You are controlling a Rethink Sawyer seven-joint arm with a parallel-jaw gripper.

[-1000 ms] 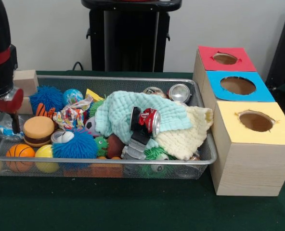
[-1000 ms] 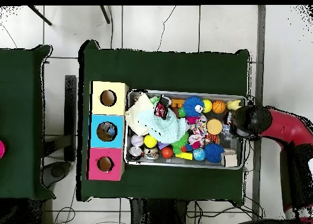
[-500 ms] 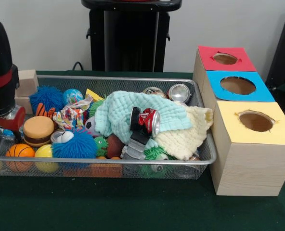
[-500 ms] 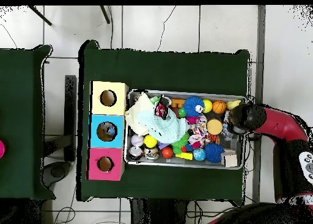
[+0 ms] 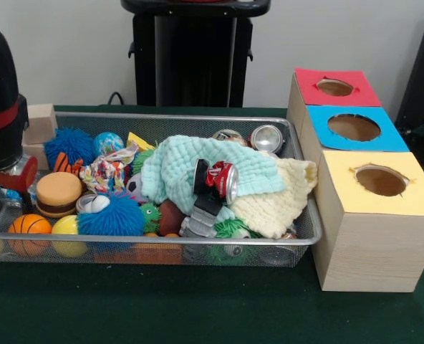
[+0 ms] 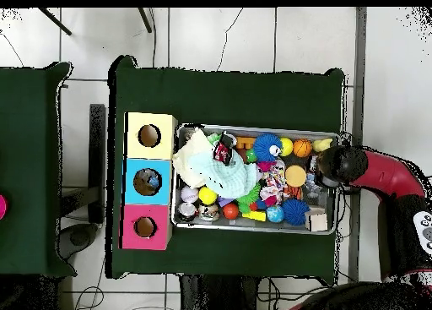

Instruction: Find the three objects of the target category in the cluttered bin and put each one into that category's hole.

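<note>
In the front view, a silver wire-mesh bin [image 5: 198, 247] sits on the dark green surface [image 5: 198, 308], with an open strip of cloth near its front rim. At the bin's right end, touching it, stand three wooden boxes with round holes: a yellow-topped box [image 5: 380, 183] nearest, a blue-topped box [image 5: 354, 127] behind it, and a red-topped box [image 5: 335, 87] farthest. The bin is crowded. A mint green cloth [image 5: 190, 168] and a cream cloth [image 5: 280, 201] are heaped at the middle and right, with a crushed red drink can [image 5: 223, 179] lying on top and two silver can tops [image 5: 267, 137] at the far right corner. On the left lie a blue spiky ball [image 5: 114, 217], a toy hamburger [image 5: 58, 193], an orange basketball [image 5: 29, 229] and a yellow ball [image 5: 69, 229]. The red and black hand [image 5: 1, 183] hangs over the bin's left end; it is spread open.

In the overhead view, the hand [image 6: 331, 167] sits at the bin's right end, away from the boxes. Around the surface is a pale tiled floor [image 6: 253, 36].
</note>
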